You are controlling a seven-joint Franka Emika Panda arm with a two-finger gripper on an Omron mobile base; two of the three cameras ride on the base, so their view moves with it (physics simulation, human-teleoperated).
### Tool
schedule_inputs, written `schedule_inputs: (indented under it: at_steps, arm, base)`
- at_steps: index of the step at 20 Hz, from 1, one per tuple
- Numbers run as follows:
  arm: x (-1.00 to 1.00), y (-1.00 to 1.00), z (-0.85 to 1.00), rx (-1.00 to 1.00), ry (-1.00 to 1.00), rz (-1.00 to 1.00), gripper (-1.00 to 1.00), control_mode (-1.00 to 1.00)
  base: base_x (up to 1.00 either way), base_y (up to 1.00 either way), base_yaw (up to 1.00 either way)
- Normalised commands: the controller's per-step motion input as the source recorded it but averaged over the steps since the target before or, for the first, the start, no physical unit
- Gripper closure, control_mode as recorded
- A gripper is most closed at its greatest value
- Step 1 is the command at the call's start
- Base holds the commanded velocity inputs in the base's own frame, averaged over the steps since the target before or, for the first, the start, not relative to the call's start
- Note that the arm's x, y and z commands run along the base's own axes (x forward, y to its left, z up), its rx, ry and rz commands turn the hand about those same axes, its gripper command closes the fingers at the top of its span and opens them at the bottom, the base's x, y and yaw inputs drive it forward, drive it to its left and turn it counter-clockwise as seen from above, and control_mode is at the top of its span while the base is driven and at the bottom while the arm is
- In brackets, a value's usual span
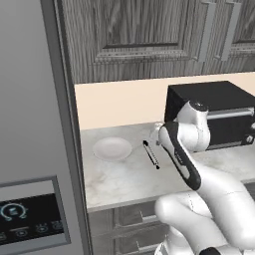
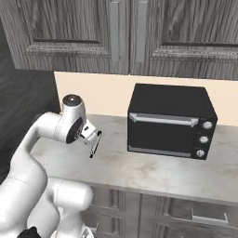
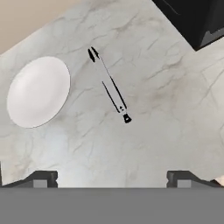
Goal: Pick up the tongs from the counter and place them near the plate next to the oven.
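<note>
The tongs [image 1: 151,154] [image 2: 95,145] [image 3: 109,85] lie flat on the marble counter [image 1: 124,182] [image 3: 170,113], a thin stick with black ends. They rest between the white plate [image 1: 112,148] [image 3: 38,92] and the black toaster oven [image 1: 219,117] [image 2: 169,121] [image 3: 192,17], close to the plate and not touching it. My gripper [image 2: 91,135] [image 3: 111,177] hovers above the counter, just nearer than the tongs. It is open and holds nothing. In the left base view my forearm covers most of the hand.
A tall grey appliance front with a control panel [image 1: 30,214] walls off the left side. Dark upper cabinets [image 2: 121,32] hang over the counter. Dark drawers [image 2: 186,214] sit below the counter's front edge.
</note>
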Motion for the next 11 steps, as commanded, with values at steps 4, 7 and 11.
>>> schedule_inputs:
  at_steps: [4,7,11]
  arm:
    - [-0.67,0.08,0.69,0.0,-0.18,-0.06,-1.0,-1.0]
    - [-0.65,0.08,0.79,0.0,-0.17,-0.07,-1.0,-1.0]
    - [-0.6,0.08,0.84,0.0,-0.16,-0.07,-1.0,-1.0]
  base:
    - [0.0,0.0,0.0]
    - [0.0,0.0,0.0]
    - [0.0,0.0,0.0]
